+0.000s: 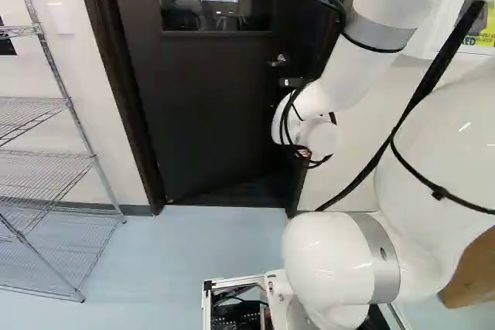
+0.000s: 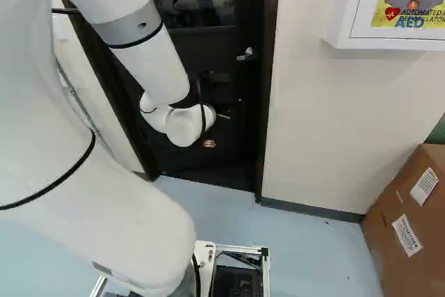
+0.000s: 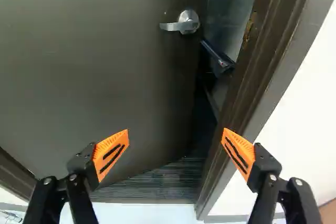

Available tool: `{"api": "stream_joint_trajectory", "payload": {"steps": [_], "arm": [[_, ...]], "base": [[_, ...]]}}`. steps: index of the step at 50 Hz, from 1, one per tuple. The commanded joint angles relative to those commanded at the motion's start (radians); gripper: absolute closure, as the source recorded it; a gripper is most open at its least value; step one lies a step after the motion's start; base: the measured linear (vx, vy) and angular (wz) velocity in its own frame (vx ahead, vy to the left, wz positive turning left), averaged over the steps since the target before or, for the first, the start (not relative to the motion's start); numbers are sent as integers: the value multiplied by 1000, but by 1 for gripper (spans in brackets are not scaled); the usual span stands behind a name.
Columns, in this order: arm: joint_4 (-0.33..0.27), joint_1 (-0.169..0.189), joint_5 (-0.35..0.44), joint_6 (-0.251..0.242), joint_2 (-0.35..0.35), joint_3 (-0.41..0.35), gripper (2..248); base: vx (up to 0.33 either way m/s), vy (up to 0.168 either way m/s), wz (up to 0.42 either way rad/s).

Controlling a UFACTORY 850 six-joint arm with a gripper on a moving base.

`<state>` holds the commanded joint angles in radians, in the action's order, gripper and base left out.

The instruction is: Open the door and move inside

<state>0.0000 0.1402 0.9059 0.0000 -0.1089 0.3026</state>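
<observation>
In the right base view my gripper (image 2: 209, 143) shows as a small orange patch beyond the white wrist, before the dark door (image 2: 198, 161). The wrist view has the gripper (image 3: 176, 155) open, its orange pads wide apart with nothing held. Ahead of it the door (image 3: 100, 61) stands ajar, swung away from me, with a dark gap between its edge and the frame (image 3: 262, 66). The silver lever handle (image 3: 181, 23) sits near that edge, ahead of the gripper and touched by neither finger. A ribbed threshold (image 3: 157, 184) lies below the door.
Wire shelving (image 1: 46, 160) stands left of the doorway in the left base view. In the right base view, a white AED cabinet (image 2: 353, 8) hangs on the wall right of the frame, and a cardboard box (image 2: 389, 241) stands on the floor below it.
</observation>
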Motion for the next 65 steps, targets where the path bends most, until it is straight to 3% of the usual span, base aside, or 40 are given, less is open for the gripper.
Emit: {"api": "stream_joint_trajectory", "payload": {"steps": [65], "arm": [[0,0,0,0,0,0,3]], "base": [[31,59,-246]]}}
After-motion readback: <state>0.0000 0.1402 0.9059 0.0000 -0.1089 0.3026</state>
